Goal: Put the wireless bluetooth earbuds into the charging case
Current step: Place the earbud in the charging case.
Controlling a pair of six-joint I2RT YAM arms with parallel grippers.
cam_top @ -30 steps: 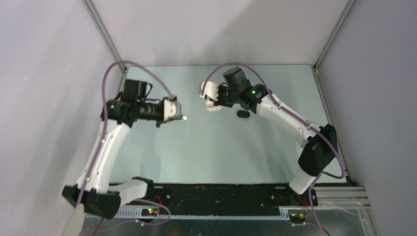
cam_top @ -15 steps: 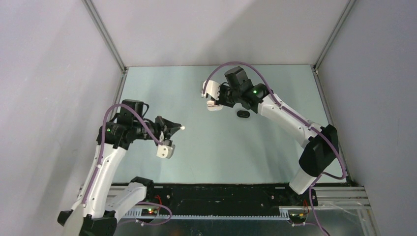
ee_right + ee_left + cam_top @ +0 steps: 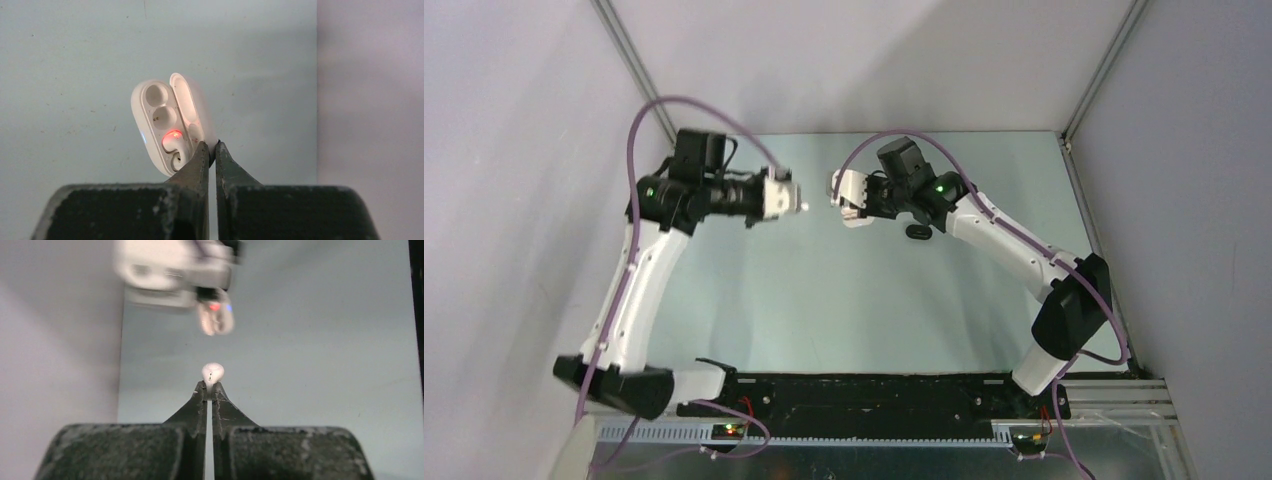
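So over on the left, the left gripper (image 3: 209,386) is up in the air above the table (image 3: 854,300), pointing across toward the other arm. Its jaws are clamped tight on one white earbud (image 3: 212,372), which is pinched right at the very fingertips with most of it sticking out past them. Just across a small gap from that is the right gripper (image 3: 211,146), also raised, jaws squeezed together on the near edge of the white charging case (image 3: 167,125), about where the lid meets the body. The case is flipped open, lid up, tilted a bit, with its inside facing the right wrist cam. The far pocket is bare, and there's a red light glowing in the near pocket with something white sitting in it. From the left wrist cam the case is blurry, straight ahead of the earbud, not touching. Further right, a small black oval thing (image 3: 917,232) lies on the table under the right arm.
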